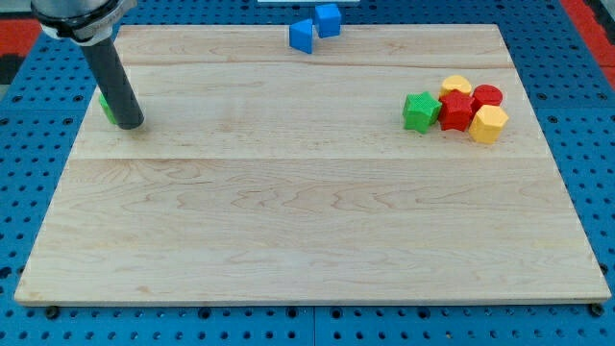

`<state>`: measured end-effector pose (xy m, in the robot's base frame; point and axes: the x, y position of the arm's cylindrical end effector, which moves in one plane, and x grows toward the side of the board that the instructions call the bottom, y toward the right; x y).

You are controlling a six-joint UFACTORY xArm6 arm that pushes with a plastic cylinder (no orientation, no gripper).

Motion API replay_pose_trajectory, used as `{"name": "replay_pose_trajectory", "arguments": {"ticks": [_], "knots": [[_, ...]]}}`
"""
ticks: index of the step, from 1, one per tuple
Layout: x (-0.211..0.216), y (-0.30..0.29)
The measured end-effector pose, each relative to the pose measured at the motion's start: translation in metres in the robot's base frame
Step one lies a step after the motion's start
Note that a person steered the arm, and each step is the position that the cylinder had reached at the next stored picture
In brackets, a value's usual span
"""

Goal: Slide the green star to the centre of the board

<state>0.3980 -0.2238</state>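
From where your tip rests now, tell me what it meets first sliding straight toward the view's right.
Probably the green star, far off at the view's right, though depth alignment is uncertain. My tip sits beside a green block mostly hidden behind the rod.

I count eight blocks on my table (307, 231). Two are blue: one blue cube (328, 19) and one blue block (302, 37). Two are green: a green star (420, 111) and a green block (107, 106) mostly hidden behind my rod. Two are red (455, 111) (487, 96), two yellow (455, 86) (488, 124).
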Motion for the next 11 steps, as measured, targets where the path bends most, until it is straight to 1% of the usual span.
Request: {"name": "replay_pose_trajectory", "arguments": {"ticks": [1, 2, 3, 4, 5, 6, 8, 9, 10, 11], "knots": [[0.020, -0.026], [-0.001, -0.061], [-0.016, -0.039], [-0.015, -0.033], [0.012, -0.001], [0.061, 0.112], [0.077, 0.376], [0.069, 0.459], [0.037, 0.442], [0.020, 0.410]]}}
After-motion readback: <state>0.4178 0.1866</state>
